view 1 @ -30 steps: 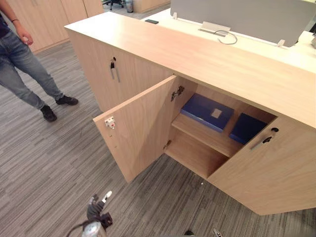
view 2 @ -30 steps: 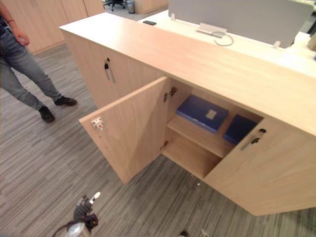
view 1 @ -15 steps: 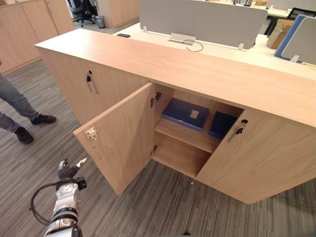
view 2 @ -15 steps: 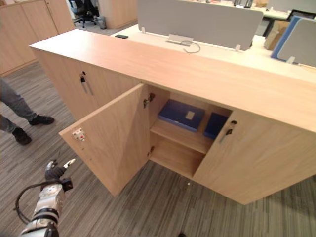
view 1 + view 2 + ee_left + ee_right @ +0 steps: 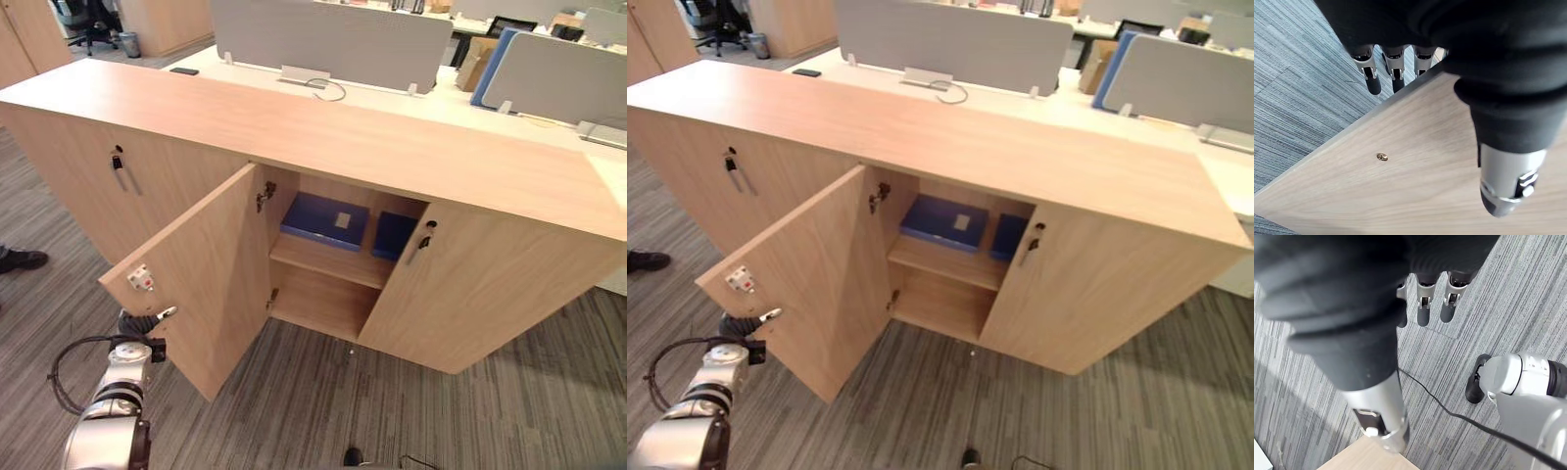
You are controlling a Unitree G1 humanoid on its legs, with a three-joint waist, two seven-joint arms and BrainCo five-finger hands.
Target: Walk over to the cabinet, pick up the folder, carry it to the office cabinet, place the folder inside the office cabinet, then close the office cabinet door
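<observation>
The office cabinet is long and of light wood, and stands on grey carpet with one door swung wide open toward the robot. Compared with a second ago the whole view has shifted, so the head camera has moved; the door's angle looks the same.

Inside, on the upper shelf, the blue folder lies flat with its pale label up, as before. A second blue item lies just beside it. I judge the placing step as done.

The real change is the left robot hand. It was low over the floor and has come up to the free edge of the door. In its wrist view the fingers are straight and released, reaching past the edge, with the thumb over the panel. I cannot tell whether they touch the wood. This suggests the closing push is starting.

The right robot hand hangs released over the carpet and holds nothing.
</observation>
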